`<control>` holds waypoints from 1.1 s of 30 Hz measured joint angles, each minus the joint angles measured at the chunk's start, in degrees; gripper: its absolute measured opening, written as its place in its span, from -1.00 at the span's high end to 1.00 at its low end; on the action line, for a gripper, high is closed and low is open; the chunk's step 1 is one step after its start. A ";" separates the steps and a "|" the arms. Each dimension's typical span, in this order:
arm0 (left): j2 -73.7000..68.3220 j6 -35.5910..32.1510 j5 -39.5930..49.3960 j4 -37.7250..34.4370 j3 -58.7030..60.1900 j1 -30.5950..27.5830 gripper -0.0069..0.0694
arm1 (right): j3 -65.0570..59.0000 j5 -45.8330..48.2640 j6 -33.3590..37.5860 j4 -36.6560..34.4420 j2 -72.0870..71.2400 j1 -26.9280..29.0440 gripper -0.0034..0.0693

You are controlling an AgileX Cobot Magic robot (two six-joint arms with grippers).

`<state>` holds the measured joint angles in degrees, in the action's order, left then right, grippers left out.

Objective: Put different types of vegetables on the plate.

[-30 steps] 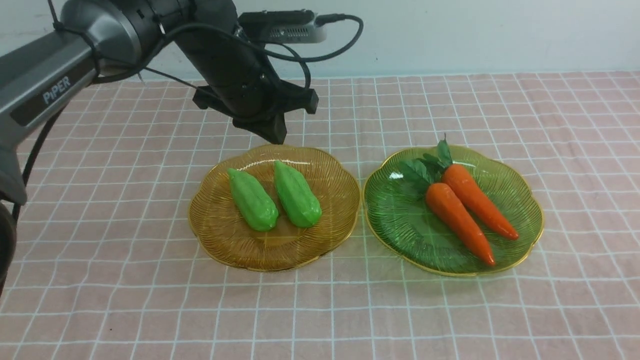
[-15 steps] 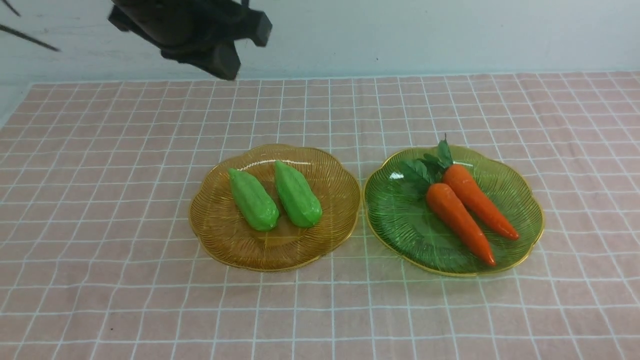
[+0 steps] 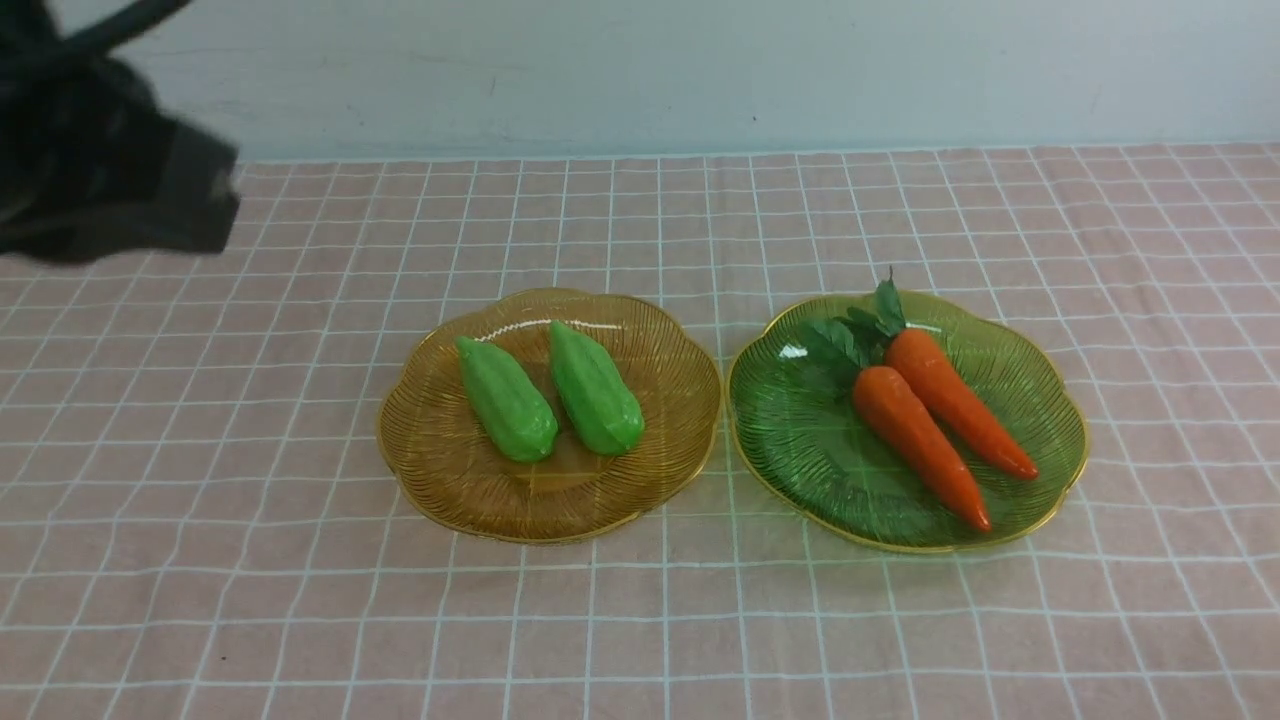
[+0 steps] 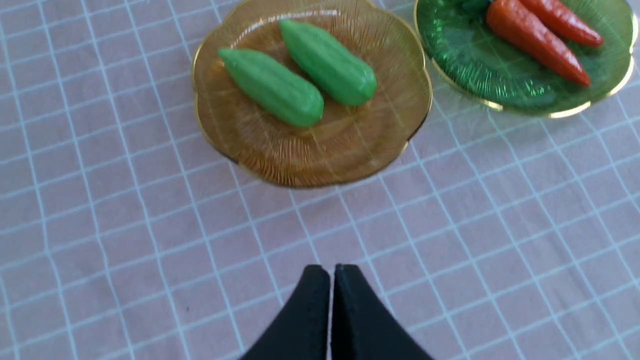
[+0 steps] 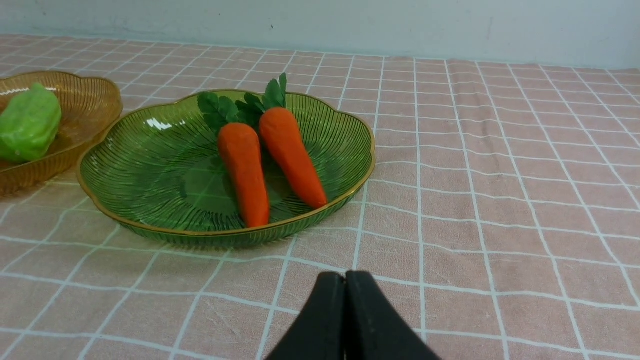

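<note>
Gourds point(image 3: 548, 390), two of them, lie side by side on the amber plate point(image 3: 450, 490), and both carrots point(image 3: 930, 420) rest together on the green plate point(image 3: 790, 450), sorted by kind, so the task looks done. Both plates sit just beside each other on the checked worktop point(image 3: 300, 620). Left claw point(image 4: 330, 272) and right claw point(image 5: 345, 277) are closed and empty, clear of the plates; the dark blur at the front view's left edge is probably the left arm point(image 3: 100, 190). Nothing crowds either plate.

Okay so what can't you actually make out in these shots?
- Left arm: front view, a dark motion-blurred mass cut off by the frame's edge.
- Right arm: absent from the front view; only the right gripper shows, in its wrist view.
- Gourd: right wrist view, cut off by the frame edge.
- Carrot tops: left wrist view, cut off.
</note>
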<state>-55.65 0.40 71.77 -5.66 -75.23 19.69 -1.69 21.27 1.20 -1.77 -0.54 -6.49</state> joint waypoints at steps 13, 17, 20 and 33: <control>31.10 1.07 -30.53 -1.09 40.35 0.00 0.83 | 0.00 0.05 0.00 0.00 0.00 0.00 0.95; 36.62 1.12 -41.45 -1.09 50.75 0.00 0.83 | 0.00 0.05 0.00 0.00 0.00 0.00 0.95; 40.42 1.12 -47.03 -1.09 58.91 0.00 0.83 | 0.00 0.05 0.00 0.00 0.00 0.00 0.95; 41.70 2.03 -56.26 -0.26 71.29 -0.11 0.83 | 0.00 0.05 0.00 0.00 0.00 0.00 0.95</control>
<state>-13.96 2.43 15.51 -5.93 -3.95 19.58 -1.69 21.31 1.20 -1.77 -0.54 -6.49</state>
